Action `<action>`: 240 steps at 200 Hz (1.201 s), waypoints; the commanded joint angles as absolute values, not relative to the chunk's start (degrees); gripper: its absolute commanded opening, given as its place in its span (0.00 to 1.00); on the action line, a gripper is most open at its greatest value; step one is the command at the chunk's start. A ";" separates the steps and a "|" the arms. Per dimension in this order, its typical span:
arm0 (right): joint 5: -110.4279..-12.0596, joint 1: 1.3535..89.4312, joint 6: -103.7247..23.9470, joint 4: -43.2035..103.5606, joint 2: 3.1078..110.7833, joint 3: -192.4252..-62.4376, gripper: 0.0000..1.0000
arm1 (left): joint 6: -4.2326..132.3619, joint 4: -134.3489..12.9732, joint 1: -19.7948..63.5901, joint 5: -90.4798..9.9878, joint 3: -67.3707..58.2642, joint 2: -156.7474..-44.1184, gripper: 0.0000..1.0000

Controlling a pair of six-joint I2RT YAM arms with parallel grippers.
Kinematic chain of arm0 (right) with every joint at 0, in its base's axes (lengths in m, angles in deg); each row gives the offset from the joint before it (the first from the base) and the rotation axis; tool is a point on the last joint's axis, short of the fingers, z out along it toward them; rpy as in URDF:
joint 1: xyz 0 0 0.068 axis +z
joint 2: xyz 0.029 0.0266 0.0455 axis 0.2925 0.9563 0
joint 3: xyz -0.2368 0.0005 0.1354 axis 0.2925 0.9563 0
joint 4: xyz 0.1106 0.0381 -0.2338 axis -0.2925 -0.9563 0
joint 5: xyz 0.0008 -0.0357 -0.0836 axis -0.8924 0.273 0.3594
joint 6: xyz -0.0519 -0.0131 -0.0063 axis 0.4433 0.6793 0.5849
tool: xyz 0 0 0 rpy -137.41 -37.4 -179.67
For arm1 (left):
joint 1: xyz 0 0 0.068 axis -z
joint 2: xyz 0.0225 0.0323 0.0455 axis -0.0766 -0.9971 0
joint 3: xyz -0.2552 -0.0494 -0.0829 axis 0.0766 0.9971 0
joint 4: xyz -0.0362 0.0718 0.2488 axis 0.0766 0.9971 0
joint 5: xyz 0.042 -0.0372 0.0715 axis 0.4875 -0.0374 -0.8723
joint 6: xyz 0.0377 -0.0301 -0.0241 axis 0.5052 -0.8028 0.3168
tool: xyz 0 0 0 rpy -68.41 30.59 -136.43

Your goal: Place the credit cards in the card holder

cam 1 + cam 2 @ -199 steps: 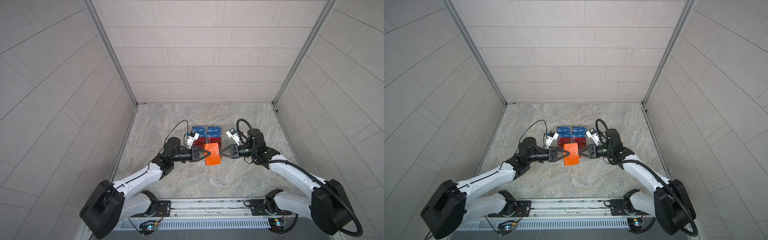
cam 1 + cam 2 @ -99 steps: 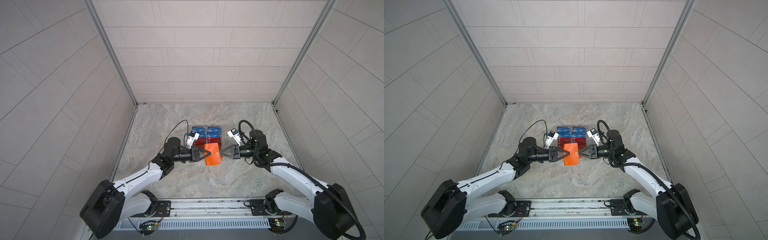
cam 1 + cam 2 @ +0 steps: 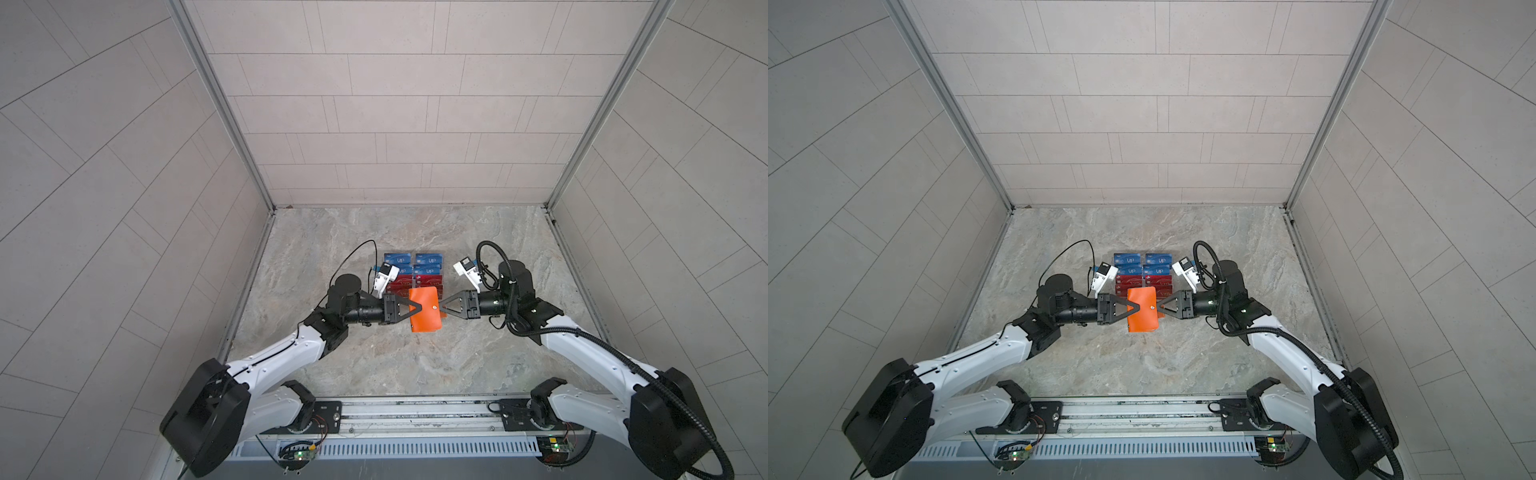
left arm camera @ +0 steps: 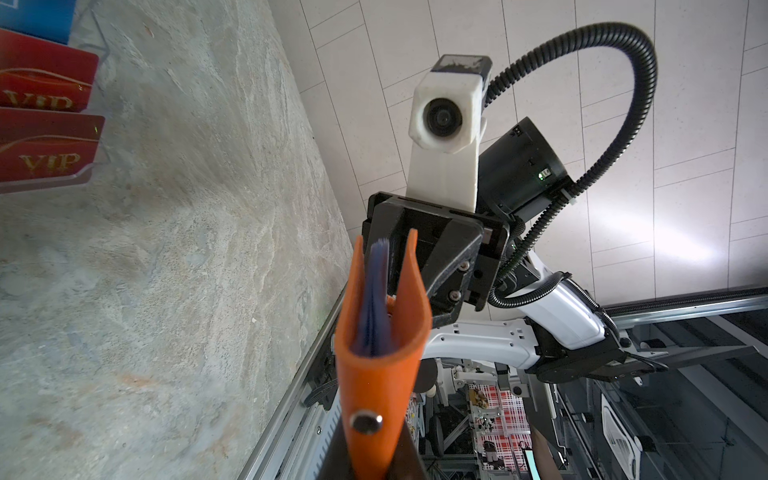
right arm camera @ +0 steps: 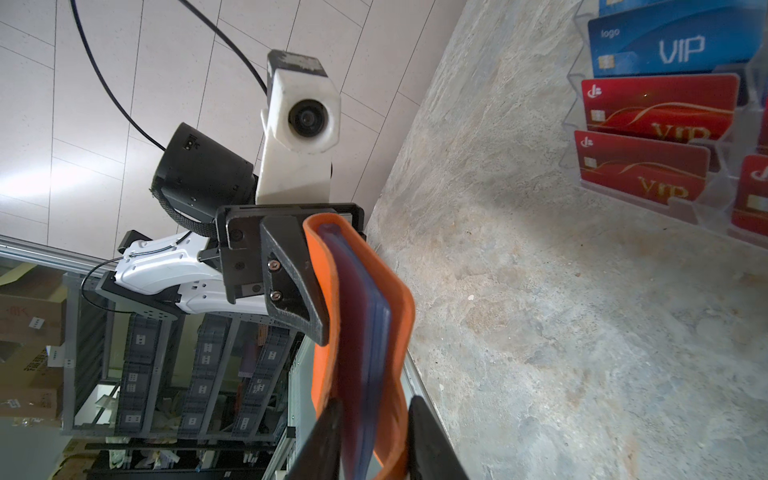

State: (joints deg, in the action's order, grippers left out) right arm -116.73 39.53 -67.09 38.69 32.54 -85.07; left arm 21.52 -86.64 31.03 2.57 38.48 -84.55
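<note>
Together, left gripper (image 3: pixel 419 308) and right gripper (image 3: pixel 441 310) clamp the card holder (image 3: pixel 424 322), partly screening the credit cards (image 3: pixel 430 261) behind.

Left arm (image 3: pixel 282 357) and right arm (image 3: pixel 590 353): white shells, black joints. Left gripper (image 3: pixel 419 308) and right gripper (image 3: pixel 441 310): black triangular fingers (image 5: pixel 291 245) with tiny silver screws (image 5: pixel 272 264), chunky white camera housing (image 4: pixel 446 120) just behind. Ribbed black hose (image 4: pixel 640 95) loops behind the right one, thin black cable (image 5: pixel 104 83) behind the left
</note>
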 commanded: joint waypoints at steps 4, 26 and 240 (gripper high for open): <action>-119.08 40.56 -68.24 42.87 32.20 -85.50 0.30 | 21.71 -89.05 31.03 2.93 37.99 -84.74 0.10; -119.04 40.77 -68.55 43.60 31.30 -85.42 0.32 | 20.61 -91.02 31.11 2.90 38.35 -84.73 0.10; -120.22 44.51 -66.00 42.91 34.87 -88.58 0.02 | 21.72 -89.22 31.56 1.48 36.25 -85.05 0.15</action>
